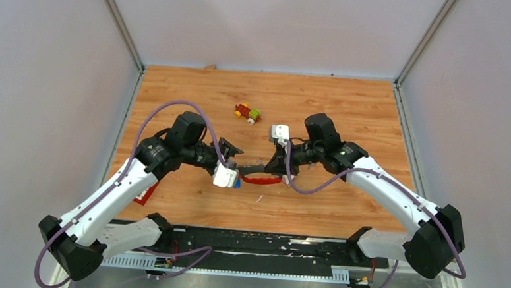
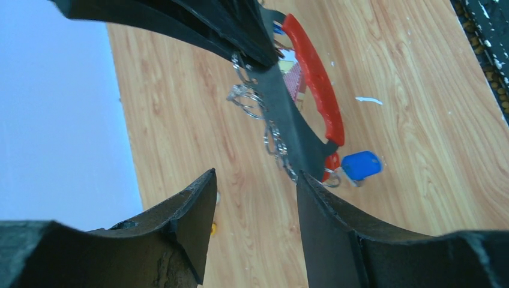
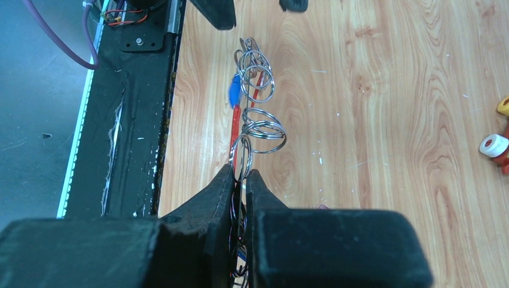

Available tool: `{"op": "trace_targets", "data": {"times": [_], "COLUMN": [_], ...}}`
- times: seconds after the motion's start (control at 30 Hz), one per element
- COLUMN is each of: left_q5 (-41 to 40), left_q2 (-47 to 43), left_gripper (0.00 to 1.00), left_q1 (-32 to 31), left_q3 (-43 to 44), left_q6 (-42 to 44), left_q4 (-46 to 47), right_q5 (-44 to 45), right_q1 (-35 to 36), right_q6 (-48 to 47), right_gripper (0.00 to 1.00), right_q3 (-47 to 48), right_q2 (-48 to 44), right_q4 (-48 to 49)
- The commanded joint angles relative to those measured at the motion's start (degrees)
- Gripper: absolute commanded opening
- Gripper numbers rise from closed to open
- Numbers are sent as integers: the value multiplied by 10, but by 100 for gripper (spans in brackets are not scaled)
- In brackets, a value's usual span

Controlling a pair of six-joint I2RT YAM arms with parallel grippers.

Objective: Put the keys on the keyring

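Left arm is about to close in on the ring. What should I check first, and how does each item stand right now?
1. Hold of the right gripper on the keyring: ok, shut on it.
2. Opening of the left gripper: ok, fingers apart.
3. Is the grey fob centred in that gap: not ok, its tip sits over toward one finger.
4. Is the blue key already threaded: cannot tell, it hangs by the fob's end.
5. Is the toy car clear of both arms: ok.
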Motion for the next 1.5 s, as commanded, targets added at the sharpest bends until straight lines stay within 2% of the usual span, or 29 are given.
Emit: {"op": "trace_targets", "data": {"times": [0.0,0.33,0.47,0.83,1.07,1.47], "left_q5": [41,163,180,194,184,166], "left_q2": [15,74,66,76,85,94], "left_gripper": [58,48,45,40,35,37], "left_q1": [-3,-5,-4,-19,-31,-38], "left_q3": [41,19,-18,-61,-64,-66], "left_q6": [-5,-142,-198,-259,-267,-232], "left_q4": [6,140,208,284,295,265], "right_q5": [-12,-3,-4,-7,-7,-8], "right_q1": [9,22,22,22,22,22], "right_q6": [-24,-33,-33,-30,-30,-30], "right_gripper": [0,0,0,0,0,0], "right_q3": [15,19,19,23,23,22], "right_q2": [8,11,13,17,19,18], "right_q4": [0,-10,-10,-9,-10,-10]}}
